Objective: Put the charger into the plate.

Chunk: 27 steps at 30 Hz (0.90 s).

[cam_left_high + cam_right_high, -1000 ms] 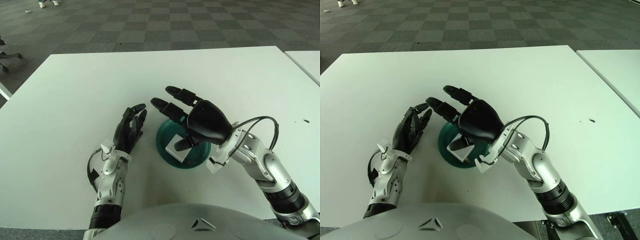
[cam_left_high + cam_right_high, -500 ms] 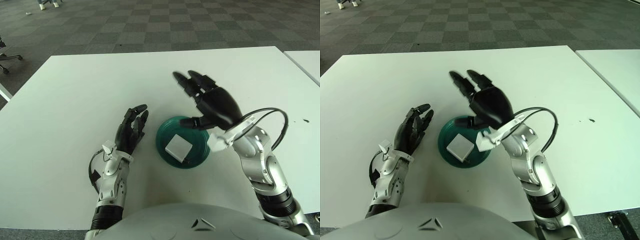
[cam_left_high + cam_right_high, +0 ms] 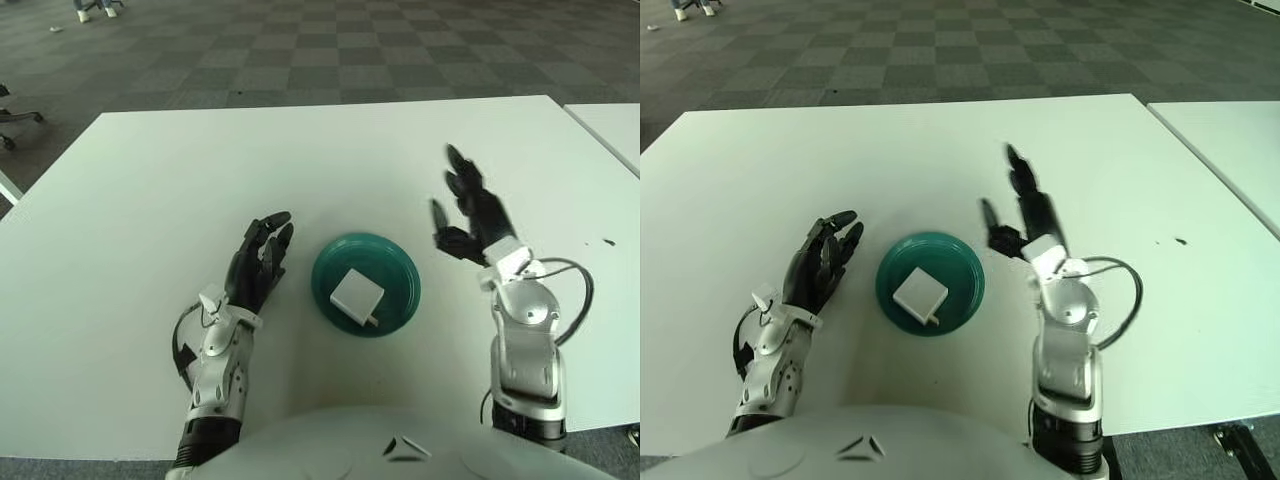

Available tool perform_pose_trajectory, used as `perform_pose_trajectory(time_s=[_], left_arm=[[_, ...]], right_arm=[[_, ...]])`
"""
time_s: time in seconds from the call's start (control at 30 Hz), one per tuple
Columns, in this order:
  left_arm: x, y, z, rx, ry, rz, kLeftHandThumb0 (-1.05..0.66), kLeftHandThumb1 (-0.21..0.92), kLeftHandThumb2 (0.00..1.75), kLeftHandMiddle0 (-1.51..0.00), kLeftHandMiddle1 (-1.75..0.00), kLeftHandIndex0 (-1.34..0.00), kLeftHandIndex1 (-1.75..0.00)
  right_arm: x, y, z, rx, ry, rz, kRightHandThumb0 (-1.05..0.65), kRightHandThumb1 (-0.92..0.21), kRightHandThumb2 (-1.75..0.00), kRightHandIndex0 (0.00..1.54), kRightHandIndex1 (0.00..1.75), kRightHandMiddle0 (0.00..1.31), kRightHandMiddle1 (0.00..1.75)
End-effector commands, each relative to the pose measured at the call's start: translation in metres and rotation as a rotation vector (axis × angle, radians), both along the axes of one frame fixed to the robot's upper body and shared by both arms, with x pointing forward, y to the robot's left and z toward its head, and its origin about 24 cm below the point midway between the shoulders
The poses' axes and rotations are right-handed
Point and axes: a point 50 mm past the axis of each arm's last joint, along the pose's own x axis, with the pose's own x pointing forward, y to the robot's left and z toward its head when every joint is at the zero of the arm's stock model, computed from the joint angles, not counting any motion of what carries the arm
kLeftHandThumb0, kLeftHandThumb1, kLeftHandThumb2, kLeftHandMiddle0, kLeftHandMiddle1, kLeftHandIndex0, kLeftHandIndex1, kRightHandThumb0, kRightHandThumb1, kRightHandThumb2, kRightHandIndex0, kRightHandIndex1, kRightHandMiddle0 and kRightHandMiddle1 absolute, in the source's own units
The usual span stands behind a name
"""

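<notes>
A white square charger [image 3: 357, 296] lies flat inside the teal plate [image 3: 393, 266] near the table's front middle. My right hand [image 3: 468, 208] is to the right of the plate, clear of it, fingers spread and holding nothing. My left hand [image 3: 259, 259] shows just left of the plate with its fingers extended and nothing in them.
The white table [image 3: 200, 170] stretches wide behind and to both sides of the plate. A second white table [image 3: 612, 125] edges in at the far right. A black cable [image 3: 570, 300] loops off my right wrist. Checkered carpet lies beyond.
My right hand has lifted off the plate and swung to the right, leaving the charger lying in the plate. The left hand has barely moved.
</notes>
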Motion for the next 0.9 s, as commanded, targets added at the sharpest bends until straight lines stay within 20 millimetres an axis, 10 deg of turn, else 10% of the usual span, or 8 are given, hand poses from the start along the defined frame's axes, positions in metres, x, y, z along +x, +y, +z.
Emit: perform_pose_trajectory(time_s=[0.0,0.87], left_arm=[[-0.006,0.003,-0.002,0.005,0.007,-0.001,-0.85,0.92,0.59,-0.43,0.00,-0.27,-1.09],[-0.012,0.011,-0.006,0.006,0.009,0.000,-0.85,0.92,0.59,-0.43,0.00,-0.27,-1.09]], right_arm=[[-0.012,-0.015,-0.021,0.139,-0.043,-0.110,-0.85,-0.92,-0.97,0.10,0.02,0.00,0.31],[-0.034,-0.027,-0.070,0.170,-0.015,-0.178,-0.95,-0.92,-0.91,0.16,0.04,0.00,0.49]])
